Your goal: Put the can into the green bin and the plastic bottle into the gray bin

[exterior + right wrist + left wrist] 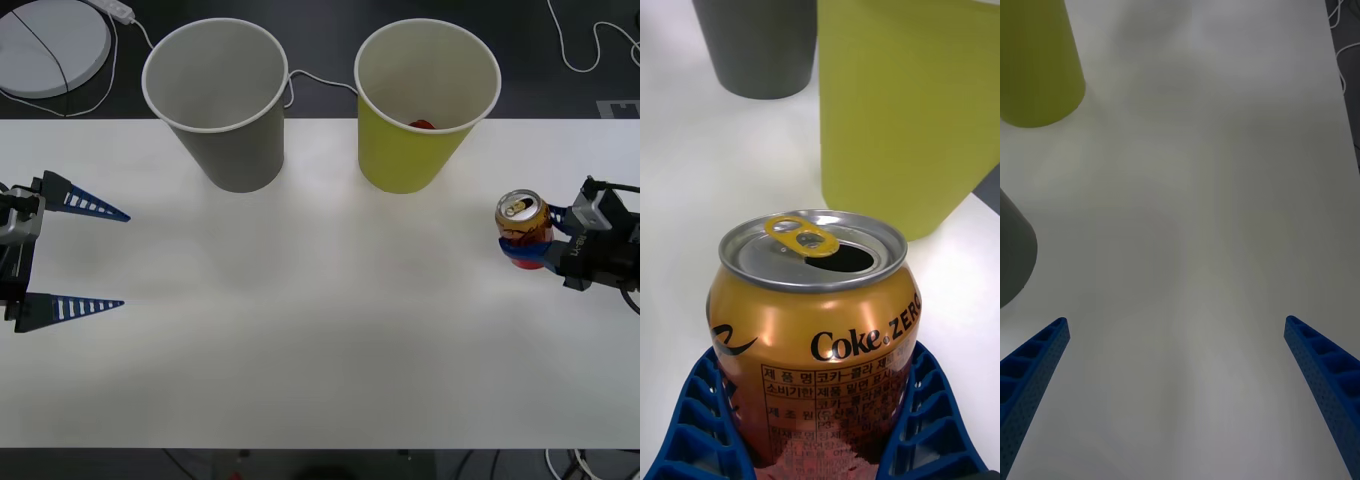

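The can [524,225] [812,322] is held upright in the air over the table's right side, orange-gold above, red below, its silver top opened. My right gripper [522,242] [814,352] is shut on it, blue fingers [692,420] hugging both sides. The green bin [410,150] [902,112] stands at the back, left of and beyond the can, with something red [422,125] inside. The gray bin [235,150] [752,45] stands to its left. My left gripper [125,260] [1174,322] hangs open at the table's left edge, nothing between its fingers. The plastic bottle is out of view.
A white table [320,340] carries both bins near its far edge. Behind it lie a round white device [50,45] and cables [590,45] on the dark floor. Both bins [1034,67] [1011,255] also show in the left wrist view.
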`<state>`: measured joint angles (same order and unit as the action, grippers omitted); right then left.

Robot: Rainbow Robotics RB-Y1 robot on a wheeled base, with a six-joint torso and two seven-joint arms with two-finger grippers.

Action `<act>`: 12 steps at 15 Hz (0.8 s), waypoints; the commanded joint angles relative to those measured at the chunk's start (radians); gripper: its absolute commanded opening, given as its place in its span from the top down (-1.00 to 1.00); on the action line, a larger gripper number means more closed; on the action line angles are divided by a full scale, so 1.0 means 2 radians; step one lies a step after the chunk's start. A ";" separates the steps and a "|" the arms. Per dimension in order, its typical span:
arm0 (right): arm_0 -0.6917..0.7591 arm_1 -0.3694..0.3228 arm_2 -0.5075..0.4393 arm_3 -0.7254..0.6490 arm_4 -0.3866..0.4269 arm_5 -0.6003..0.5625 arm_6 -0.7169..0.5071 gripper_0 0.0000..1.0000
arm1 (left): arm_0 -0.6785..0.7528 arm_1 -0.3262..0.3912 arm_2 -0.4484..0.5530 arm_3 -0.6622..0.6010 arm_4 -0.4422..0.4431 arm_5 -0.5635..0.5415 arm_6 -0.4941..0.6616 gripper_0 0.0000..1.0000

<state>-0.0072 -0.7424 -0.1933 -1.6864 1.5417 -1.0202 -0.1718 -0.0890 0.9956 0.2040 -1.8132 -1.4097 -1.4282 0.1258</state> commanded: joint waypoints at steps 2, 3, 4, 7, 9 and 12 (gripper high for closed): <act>0.001 -0.001 -0.066 -0.087 0.080 -0.110 -0.107 1.00 | 0.000 0.000 0.000 0.000 0.000 0.000 0.000 -1.00; 0.000 -0.002 -0.077 -0.107 0.092 -0.131 -0.136 1.00 | 0.000 0.000 0.000 0.000 0.000 0.000 0.000 -1.00; -0.003 -0.007 -0.084 -0.126 0.100 -0.149 -0.161 1.00 | 0.000 0.000 0.000 0.000 0.000 0.000 0.000 -1.00; -0.020 -0.038 -0.089 -0.164 0.104 -0.194 -0.242 1.00 | 0.000 0.000 0.000 0.000 0.000 0.000 0.000 -1.00; -0.045 -0.061 -0.091 -0.170 0.103 -0.232 -0.279 1.00 | 0.000 0.000 0.000 0.000 0.000 0.000 0.000 -1.00; -0.098 -0.089 -0.091 -0.170 0.100 -0.275 -0.327 1.00 | 0.000 0.000 0.000 0.000 0.000 0.000 0.000 -1.00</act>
<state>-0.1768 -0.9078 -0.3744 -2.0267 1.7437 -1.5622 -0.8006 -0.0890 0.9956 0.2040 -1.8132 -1.4097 -1.4282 0.1258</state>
